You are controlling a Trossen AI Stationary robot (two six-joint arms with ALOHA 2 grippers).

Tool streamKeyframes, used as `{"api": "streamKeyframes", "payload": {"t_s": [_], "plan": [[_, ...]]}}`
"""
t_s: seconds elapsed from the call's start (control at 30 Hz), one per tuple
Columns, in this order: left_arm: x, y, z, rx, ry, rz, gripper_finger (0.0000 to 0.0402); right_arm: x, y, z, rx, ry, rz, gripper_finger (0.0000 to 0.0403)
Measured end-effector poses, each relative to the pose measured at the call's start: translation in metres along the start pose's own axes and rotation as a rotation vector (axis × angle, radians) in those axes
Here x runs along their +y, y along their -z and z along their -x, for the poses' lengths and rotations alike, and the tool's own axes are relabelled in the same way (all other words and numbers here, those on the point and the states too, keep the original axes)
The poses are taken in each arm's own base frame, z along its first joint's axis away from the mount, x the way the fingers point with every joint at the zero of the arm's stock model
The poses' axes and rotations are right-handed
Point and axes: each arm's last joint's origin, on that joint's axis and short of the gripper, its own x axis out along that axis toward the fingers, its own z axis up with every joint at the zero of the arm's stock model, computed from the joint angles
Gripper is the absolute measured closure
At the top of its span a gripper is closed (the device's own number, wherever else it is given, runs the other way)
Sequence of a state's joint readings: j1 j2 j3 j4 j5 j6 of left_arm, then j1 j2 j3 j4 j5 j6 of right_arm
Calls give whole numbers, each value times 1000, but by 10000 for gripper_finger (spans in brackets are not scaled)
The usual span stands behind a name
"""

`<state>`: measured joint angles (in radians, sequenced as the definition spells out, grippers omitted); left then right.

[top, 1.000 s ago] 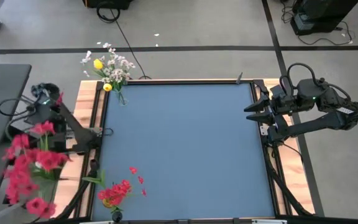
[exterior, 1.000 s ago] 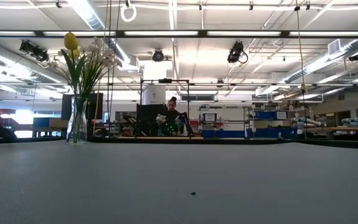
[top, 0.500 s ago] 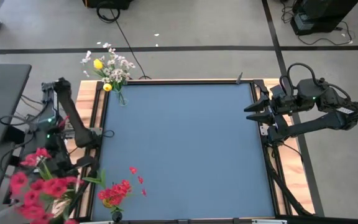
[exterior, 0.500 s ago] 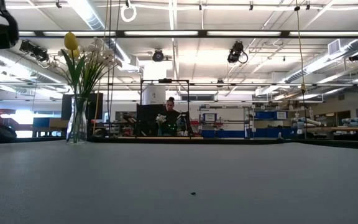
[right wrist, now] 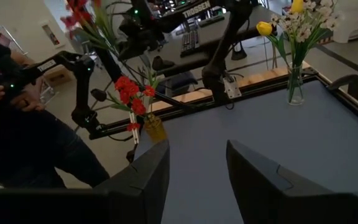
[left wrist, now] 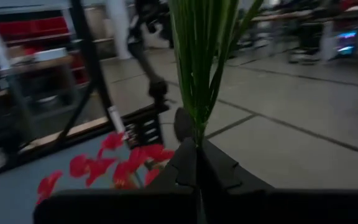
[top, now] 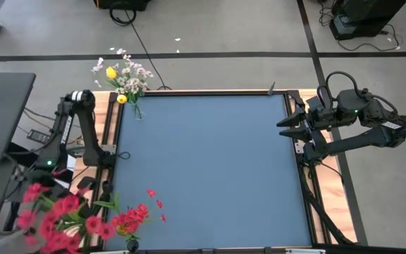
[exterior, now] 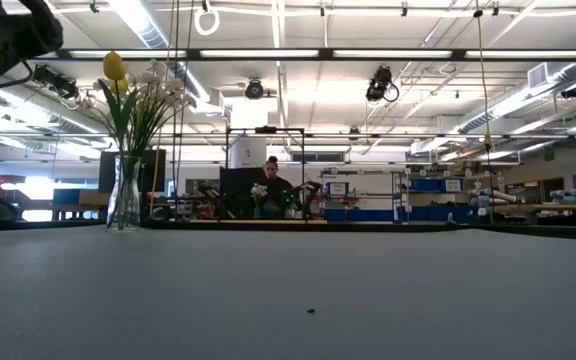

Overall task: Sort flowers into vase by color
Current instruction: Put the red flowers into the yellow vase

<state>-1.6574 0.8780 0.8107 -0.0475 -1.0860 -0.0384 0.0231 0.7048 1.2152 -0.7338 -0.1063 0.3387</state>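
Observation:
My left gripper [left wrist: 197, 152] is shut on a bunch of red flowers [top: 58, 219], held beyond the table's near left corner. Just to the right of the bunch, a vase of red flowers [top: 129, 224] stands at the near edge. A clear vase with white sprays and yellow buds [top: 124, 83] stands on its base at the far left corner. A few red blossoms in the near vase lean out over the blue mat. At the table's right edge my right gripper [top: 282, 128] hangs open, with nothing between its fingers. My left gripper pinches the bunch's green stems [left wrist: 197, 127], several together, between its two fingers. The fingers point about level and lie across the stems. The bunch is lifted clear of the table, and its red blossoms [right wrist: 78, 11] stand well away from the fingers.
The blue mat [top: 210, 169] lies in a black frame on a wooden table. A person in dark clothes [right wrist: 23, 130] stands beyond the table's near edge. Another person [exterior: 271, 190] is far behind the table.
My left arm has swung toward the table's near edge and its wrist has turned. The red bunch has gone with it, from beside the table's left edge toward the red vase at the near left corner. It has stayed shut on the stems.

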Motion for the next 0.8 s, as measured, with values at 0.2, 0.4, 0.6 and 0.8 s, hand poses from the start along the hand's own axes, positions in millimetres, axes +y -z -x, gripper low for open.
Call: {"api": "streamKeyframes", "payload": {"t_s": [0.2,0.4,0.6,0.8], "plan": [[-18,14,-4,21,-140,23,395,0,0,0,0,0,0,235],[-33,29,-12,23,-246,45,395,0,0,0,0,0,0,235],[-43,41,-17,5,-316,111,395,0,0,0,0,0,0,235],[-51,54,-22,-17,-385,122,395,0,0,0,0,0,0,235]]}}
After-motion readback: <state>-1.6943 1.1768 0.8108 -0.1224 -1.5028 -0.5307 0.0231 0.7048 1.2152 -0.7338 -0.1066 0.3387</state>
